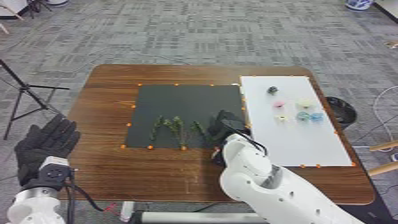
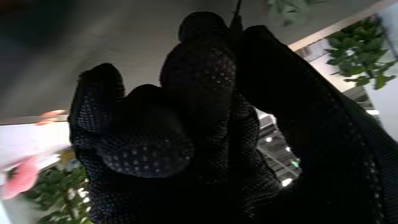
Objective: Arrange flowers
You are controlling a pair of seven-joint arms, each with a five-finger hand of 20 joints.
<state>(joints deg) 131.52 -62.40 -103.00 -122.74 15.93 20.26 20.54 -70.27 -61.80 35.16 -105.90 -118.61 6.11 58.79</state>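
Observation:
In the head view my right hand [image 1: 227, 124] is at the right edge of the dark mat [image 1: 164, 100], beside a green sprig [image 1: 200, 129]. More green sprigs [image 1: 176, 126] lie left of it on the mat. My right hand [image 2: 209, 75] has its thumb and a finger pinched together in the right wrist view, with a thin dark stem [image 2: 237, 9] between the tips. Leafy green [image 2: 289, 9] shows past them. Small flower heads, among them a pink one [image 1: 279, 104], a pale yellow one [image 1: 306, 105] and a blue one [image 1: 316, 116], lie on the white sheet [image 1: 311, 145]. My left hand [image 1: 49, 142] is open, palm up, left of the table.
Orange markers [image 1: 129, 124] line the mat and sheet on the brown table [image 1: 107, 172]. A dark round bin [image 1: 341, 111] stands beyond the table's right edge. On the left is a black tripod [image 1: 28, 89]. A dark flower head [image 1: 272, 90] lies near the sheet's far end.

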